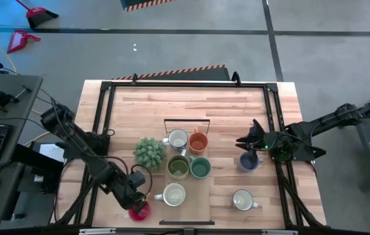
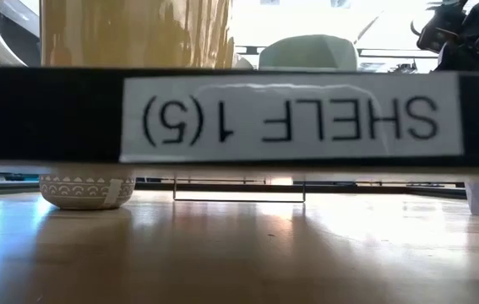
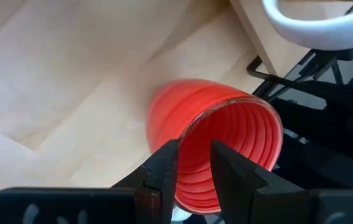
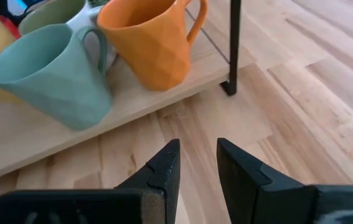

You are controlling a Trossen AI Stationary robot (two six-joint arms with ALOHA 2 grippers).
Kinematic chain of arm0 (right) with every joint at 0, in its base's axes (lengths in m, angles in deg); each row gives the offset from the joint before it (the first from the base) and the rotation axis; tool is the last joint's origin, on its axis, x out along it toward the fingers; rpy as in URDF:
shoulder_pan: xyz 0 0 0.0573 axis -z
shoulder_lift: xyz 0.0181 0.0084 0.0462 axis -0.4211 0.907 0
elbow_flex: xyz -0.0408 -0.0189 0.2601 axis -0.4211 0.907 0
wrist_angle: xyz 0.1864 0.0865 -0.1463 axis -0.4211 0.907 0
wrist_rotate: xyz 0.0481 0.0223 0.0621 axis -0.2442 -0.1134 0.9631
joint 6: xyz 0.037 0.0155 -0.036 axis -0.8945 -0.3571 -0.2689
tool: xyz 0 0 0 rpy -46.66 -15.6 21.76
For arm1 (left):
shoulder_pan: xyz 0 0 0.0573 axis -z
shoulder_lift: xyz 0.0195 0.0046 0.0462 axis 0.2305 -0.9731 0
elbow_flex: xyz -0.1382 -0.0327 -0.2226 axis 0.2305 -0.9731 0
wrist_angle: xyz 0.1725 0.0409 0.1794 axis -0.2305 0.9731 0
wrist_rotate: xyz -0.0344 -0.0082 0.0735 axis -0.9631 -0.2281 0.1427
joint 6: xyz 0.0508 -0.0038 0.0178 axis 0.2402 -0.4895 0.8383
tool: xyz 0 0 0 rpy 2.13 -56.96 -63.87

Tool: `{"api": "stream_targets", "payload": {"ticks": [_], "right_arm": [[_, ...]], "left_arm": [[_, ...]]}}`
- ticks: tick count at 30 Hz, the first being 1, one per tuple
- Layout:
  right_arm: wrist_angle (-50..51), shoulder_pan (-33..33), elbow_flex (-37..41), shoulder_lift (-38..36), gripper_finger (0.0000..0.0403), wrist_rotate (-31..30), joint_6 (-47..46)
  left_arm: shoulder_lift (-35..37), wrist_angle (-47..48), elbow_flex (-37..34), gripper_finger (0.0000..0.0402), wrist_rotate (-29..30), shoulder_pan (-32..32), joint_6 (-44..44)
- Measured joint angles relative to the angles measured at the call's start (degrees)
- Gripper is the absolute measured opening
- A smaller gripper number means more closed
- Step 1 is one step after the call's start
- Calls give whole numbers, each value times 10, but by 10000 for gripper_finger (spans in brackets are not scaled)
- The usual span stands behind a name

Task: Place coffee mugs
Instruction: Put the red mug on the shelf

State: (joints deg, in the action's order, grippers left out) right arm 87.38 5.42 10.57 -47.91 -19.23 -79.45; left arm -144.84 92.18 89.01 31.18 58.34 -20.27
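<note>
Left arm: you have it reaching in from the desk's [image 1: 237, 108] left side, angled down to the front-left corner, wrist low over the surface.
Left gripper [image 3: 193, 163]: the jaws are part open at the rim of the red mug [image 3: 216, 146], one finger [image 3: 161, 171] outside the wall, the other inside the mouth.
Red mug: roughly upright, mouth facing the wrist camera; it sits at the front-left edge, just beside a cream-white mug [image 1: 174, 194] on the shelf board [image 1: 207, 196].
Right arm: you have it coming in from the right, wrist near the desk's right rail.
Right gripper [image 4: 198, 163]: jaws released, a clear gap between them and only bare wood there; it hovers over the blue-grey mug [image 1: 248, 162].
Shelf board mugs: orange mug [image 4: 154, 37] and teal mug [image 4: 55, 71] stand side by side; olive mug [image 1: 177, 167] is next to the teal one.
Other mugs: a second white mug [image 1: 243, 200] stands front right, well apart from the board.
Plant [image 1: 149, 152]: left of the olive mug.
</note>
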Motion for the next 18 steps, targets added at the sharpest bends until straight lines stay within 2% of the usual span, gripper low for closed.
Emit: {"api": "stream_targets", "payload": {"ticks": [5,11,18], "right_arm": [[6,0,0,0,87,24,-1],[8,0,0,0,87,34,0],[16,0,0,0,87,34,0]], "left_arm": [[-12,12,9,87,-2,0,0],[-15,68,6,87,4,0,-20],[-17,62,6,87,-3,0,-27]]}}
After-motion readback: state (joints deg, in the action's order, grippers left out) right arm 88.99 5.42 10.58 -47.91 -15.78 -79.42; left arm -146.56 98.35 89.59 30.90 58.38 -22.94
